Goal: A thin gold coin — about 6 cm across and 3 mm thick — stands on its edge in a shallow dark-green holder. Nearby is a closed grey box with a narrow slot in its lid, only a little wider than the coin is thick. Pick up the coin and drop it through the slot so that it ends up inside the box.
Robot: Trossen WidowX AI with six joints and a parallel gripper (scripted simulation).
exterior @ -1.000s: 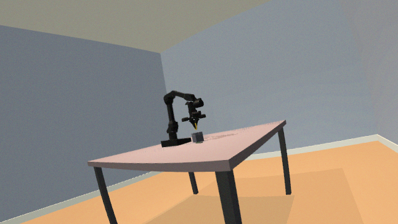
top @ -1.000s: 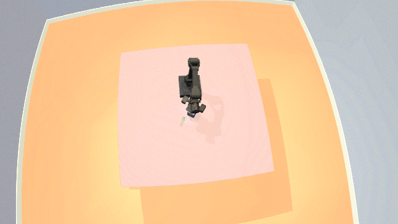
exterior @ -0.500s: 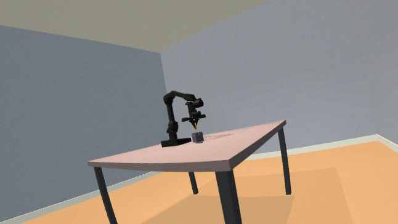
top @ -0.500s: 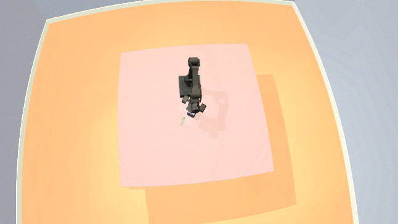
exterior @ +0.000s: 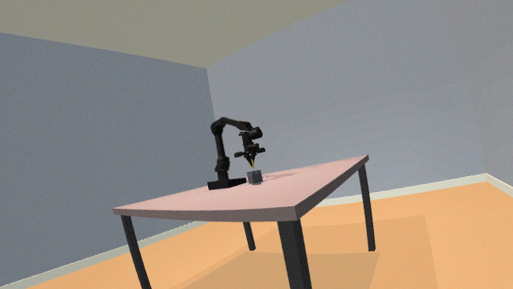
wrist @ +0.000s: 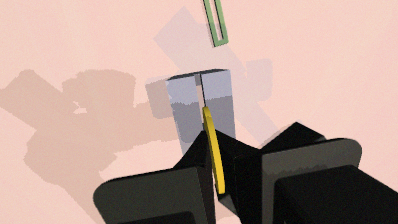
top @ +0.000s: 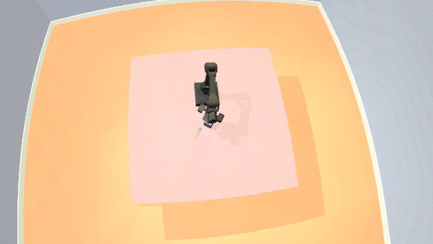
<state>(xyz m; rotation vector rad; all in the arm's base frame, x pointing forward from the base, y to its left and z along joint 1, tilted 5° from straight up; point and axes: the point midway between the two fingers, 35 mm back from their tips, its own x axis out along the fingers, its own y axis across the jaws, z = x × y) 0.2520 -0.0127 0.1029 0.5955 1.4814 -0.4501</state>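
Note:
My gripper (exterior: 252, 161) (wrist: 208, 135) is shut on the thin gold coin (exterior: 252, 163) (wrist: 215, 152), which stands edge-on and points down from the fingertips. The coin hangs a little above the grey box (top: 208, 125) (exterior: 254, 177) (wrist: 218, 86). In the wrist view the coin's far end overlaps the line of the slot in the lid, with the coin slightly tilted against that line. The near part of the lid is hidden by the fingers and coin. The green holder (top: 197, 133) (wrist: 220, 43) is empty and lies beyond the box in the wrist view.
The pink table (top: 167, 161) (exterior: 222, 200) carries the arm's dark base (top: 200, 97) (exterior: 216, 185), close behind the box. The arm's shadow falls across the table beside the box and partly over its lid.

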